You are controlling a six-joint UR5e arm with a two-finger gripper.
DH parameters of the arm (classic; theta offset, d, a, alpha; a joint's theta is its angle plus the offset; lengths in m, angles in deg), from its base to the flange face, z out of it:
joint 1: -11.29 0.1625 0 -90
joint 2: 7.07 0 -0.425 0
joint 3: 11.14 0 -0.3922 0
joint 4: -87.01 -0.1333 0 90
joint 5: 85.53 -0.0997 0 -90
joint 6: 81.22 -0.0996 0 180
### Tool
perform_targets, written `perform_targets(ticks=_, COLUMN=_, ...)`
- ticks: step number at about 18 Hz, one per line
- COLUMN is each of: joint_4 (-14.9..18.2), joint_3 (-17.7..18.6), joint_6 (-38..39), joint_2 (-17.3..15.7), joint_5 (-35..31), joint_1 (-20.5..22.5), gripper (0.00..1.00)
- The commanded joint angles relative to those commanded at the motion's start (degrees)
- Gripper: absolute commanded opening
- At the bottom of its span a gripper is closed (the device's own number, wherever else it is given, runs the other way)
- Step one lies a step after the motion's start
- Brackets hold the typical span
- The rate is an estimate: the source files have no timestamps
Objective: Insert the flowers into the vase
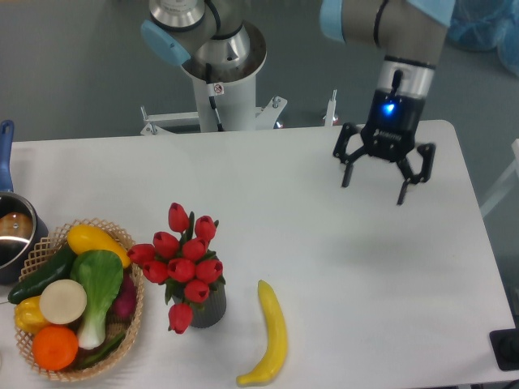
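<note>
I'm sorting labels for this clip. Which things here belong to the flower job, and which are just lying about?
Job:
flowers, standing in the vase
vase
tool, open, up by the far right of the table

Lying about:
banana
wicker basket of vegetables
pot
</note>
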State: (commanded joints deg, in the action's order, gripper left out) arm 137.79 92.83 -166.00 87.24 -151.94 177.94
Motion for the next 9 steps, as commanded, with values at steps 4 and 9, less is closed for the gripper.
perform_targets(ticks=4, joint_4=2.13, joint_3=-0.01, joint_6=-6.45, joint_2=-0.44, joint_5=-3.63, joint_1=0.61, gripper=1.0)
perform_targets(ticks=9, joint_4=2.21, joint_3=-0.27, joint_6=-6.45, joint_2=-0.36, joint_5=-3.28, joint_1=0.61, gripper=1.0)
